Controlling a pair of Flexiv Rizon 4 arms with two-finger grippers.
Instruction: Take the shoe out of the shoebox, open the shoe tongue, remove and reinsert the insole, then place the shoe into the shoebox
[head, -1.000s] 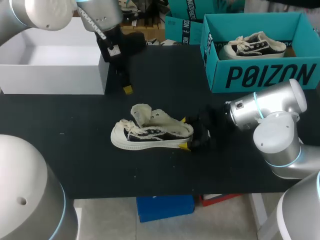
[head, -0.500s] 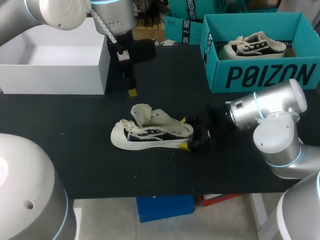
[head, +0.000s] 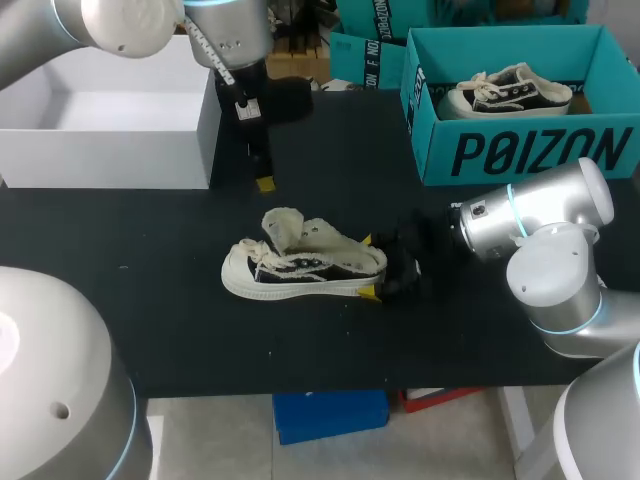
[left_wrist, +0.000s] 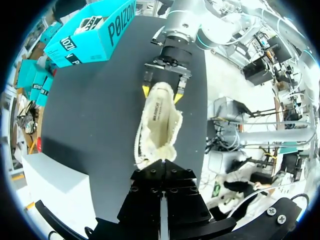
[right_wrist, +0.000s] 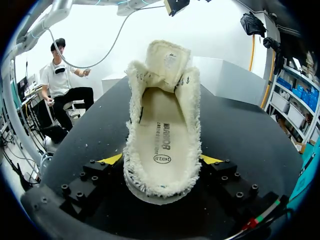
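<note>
The shoe (head: 300, 262) lies on the surface (head: 150, 300), heel pinched by the right pincer (head: 368, 266). The left pincer (head: 264, 183) hangs above, pressed together. Pulling the insole (right_wrist: 161, 140) might drag the shoe loose.

Shoe (head: 300, 266) on black table (head: 140, 300), tongue up; right pincer (head: 369, 267) tips clasp heel; left pincer (head: 262, 183) near white box (head: 110, 150).

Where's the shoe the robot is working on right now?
In the head view the shoe stands on its sole at the middle of the black table, its heel held by the right gripper, with the teal shoebox behind it to the right.
</note>
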